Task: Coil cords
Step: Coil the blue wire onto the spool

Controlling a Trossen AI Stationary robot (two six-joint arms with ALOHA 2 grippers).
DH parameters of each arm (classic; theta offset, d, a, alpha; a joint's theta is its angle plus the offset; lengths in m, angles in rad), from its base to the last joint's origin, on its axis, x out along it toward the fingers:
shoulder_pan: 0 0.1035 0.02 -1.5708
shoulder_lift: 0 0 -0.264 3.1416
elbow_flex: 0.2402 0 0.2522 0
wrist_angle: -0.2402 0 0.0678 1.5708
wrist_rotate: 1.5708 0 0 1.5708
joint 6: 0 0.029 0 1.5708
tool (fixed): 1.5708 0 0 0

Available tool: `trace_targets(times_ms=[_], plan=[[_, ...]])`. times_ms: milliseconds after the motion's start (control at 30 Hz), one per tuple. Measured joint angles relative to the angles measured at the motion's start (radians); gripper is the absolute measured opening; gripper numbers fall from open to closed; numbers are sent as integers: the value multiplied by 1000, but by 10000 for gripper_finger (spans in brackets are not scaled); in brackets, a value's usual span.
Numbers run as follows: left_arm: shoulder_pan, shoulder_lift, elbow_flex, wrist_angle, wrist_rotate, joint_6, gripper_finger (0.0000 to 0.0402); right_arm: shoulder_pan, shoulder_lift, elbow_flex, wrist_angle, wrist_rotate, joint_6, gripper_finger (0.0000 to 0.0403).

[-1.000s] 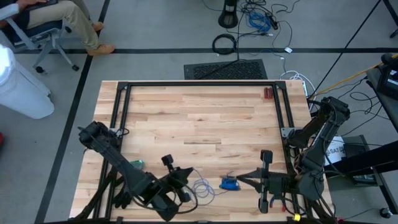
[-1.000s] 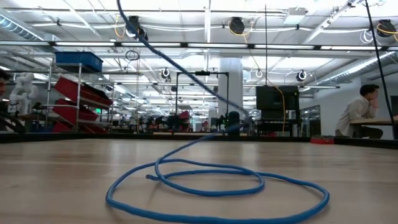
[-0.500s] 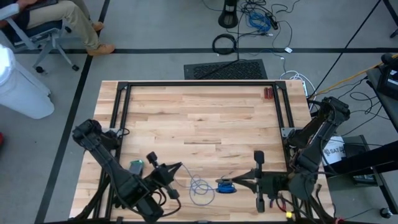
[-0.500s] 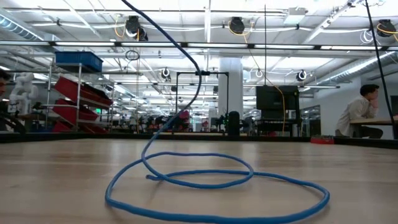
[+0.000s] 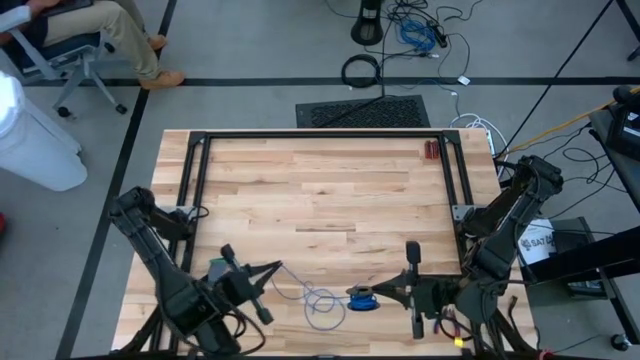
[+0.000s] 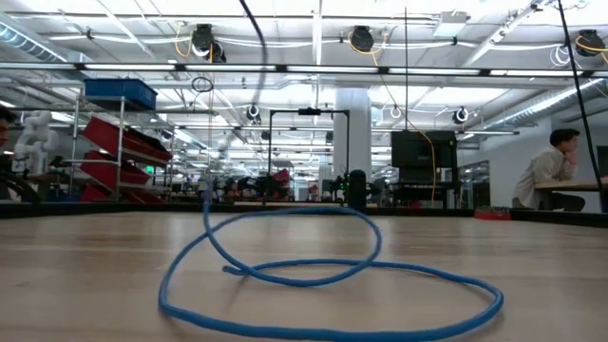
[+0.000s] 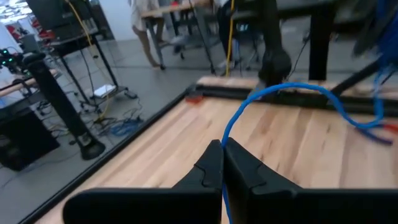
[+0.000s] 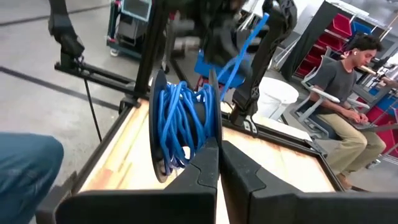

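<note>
Currently the blue cord (image 5: 318,300) is looped on the worktop (image 5: 320,190) at six o'clock; left tool (image 5: 268,271) pinches its strand, right tool (image 5: 352,293) clamps its spool (image 8: 183,127); slack is best fed evenly, tension kept gentle.

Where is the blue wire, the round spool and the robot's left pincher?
blue wire (image 6: 313,275): low view, on its crossing loop.
spool (image 8: 180,127): right wrist view, on its wound blue turns.
left gripper (image 7: 222,149): left wrist view, between its fingertips.
</note>
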Motion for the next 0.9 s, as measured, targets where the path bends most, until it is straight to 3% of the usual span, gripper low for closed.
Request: trace_targets(times_ms=[433,700,900], plan=[[-23,-35,12,96,-121,63,4,-47,28,0,-29,2,17,0],[24,-35,30,594,-63,566,4,-123,40,0,-24,12,104,0],[98,-38,30,836,-17,897,4,-125,65,0,-28,0,100,0]])
